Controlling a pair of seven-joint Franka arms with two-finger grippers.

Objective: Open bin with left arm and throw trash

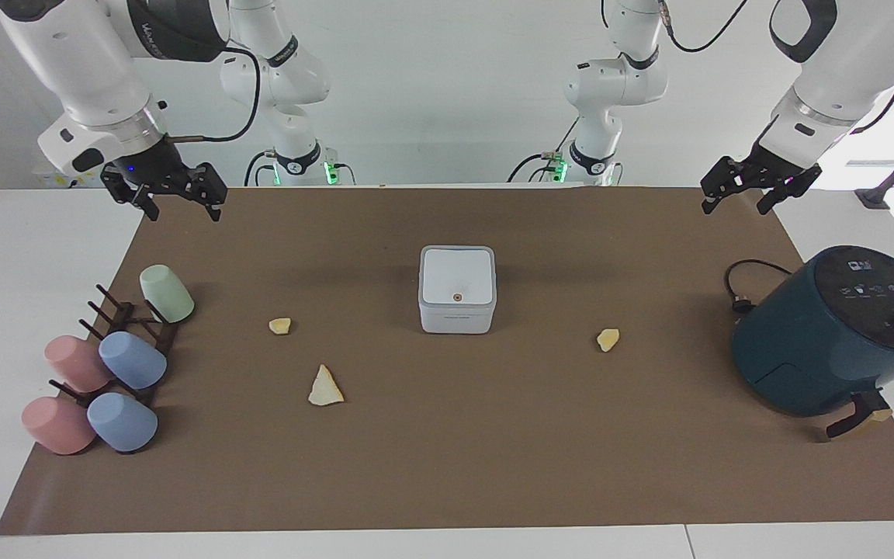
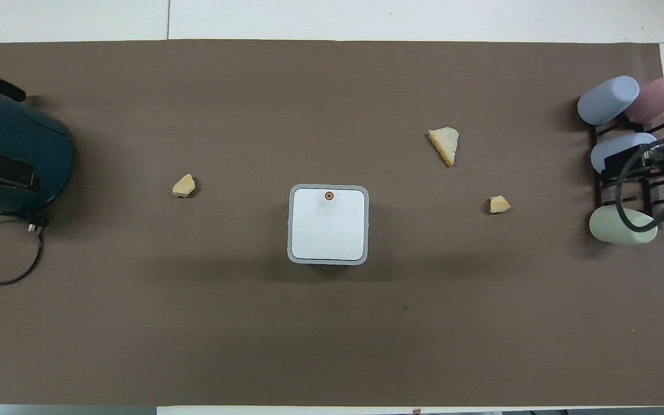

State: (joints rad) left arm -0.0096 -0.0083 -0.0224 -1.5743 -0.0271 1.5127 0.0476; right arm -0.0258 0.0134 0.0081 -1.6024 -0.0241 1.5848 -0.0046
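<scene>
**Bin shut, trash scattered, both hands up and empty**

Bin [image 1: 457,289] sits mid-table on the brown mat [image 1: 447,466], lid down, small round button [image 1: 457,296] at the lid edge farthest from the robots. Nothing touches it. Central spot looks chosen so either arm can reach it.

Trash is three pale yellow scraps, all on the mat, all apart from the bin. Small lump [image 1: 280,326] and triangular wedge [image 1: 325,387] lie toward the right arm's end, the wedge farther from the robots than the lump. Second lump [image 1: 608,339] lies toward the left arm's end. That split reads as right arm's job for two pieces; the left arm is needed for the lid.

Left hand [image 1: 737,197] hangs high above the teal appliance at its own end, fingers spread, holding nothing. Right hand [image 1: 178,203] hangs high up by the cup rack at the other end, fingers spread too, empty. Both well apart from bin and scraps, so likely a start pose.

Teal appliance [image 1: 831,334] with its cord [image 1: 742,283] stands at the left arm's end; cup rack [image 1: 125,341] with pastel cups at the right arm's end. Both off the work path.

Judged stage: nothing done yet, lid opening comes first.
</scene>
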